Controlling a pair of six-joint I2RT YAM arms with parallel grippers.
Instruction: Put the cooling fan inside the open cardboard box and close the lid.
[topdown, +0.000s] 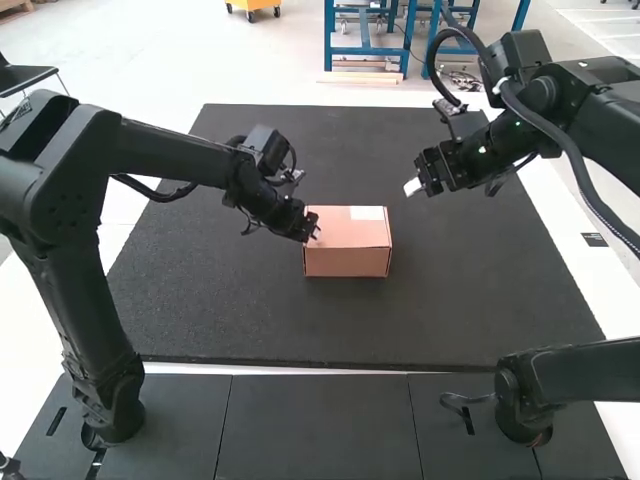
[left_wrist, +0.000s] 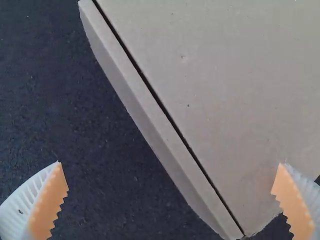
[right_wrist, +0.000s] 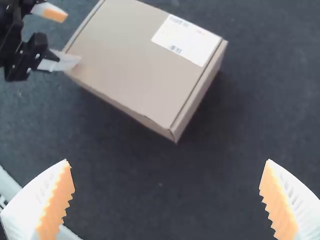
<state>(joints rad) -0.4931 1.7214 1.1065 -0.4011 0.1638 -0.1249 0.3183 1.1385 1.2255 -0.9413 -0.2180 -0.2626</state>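
Note:
A brown cardboard box stands in the middle of the black mat with its lid lying flat and shut; a white label sits on the lid. My left gripper is at the box's front left corner, open, one finger over the lid and the other beside the left wall. In the left wrist view the lid's seam and the box lie between the orange pads. My right gripper hangs open in the air to the right of the box and above it, looking down on the box and the left gripper.
The black mat covers most of the table, with white table edge at both sides. Dark panels run along the front edge between the two arm bases.

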